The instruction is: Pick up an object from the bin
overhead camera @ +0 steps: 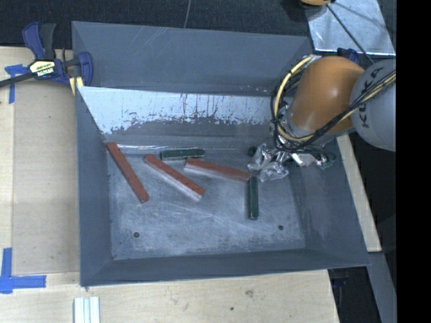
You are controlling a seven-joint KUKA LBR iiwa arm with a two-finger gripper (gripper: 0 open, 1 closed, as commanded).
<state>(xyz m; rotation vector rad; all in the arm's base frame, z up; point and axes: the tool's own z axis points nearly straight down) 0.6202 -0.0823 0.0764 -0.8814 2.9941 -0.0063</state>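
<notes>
The tool point(269, 161) is hovering over the far end of the dark green stick point(252, 199) lying lengthways toward the front, and I cannot tell if it is gripping.

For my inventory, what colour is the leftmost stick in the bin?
The leftmost stick is reddish-brown, camera view.

Five slim bars are lying loose in the grey metal bin point(202, 231): three reddish-brown bars point(128, 172) point(174, 177) point(217, 171) and two dark green bars point(182, 155) point(252, 199).
</notes>
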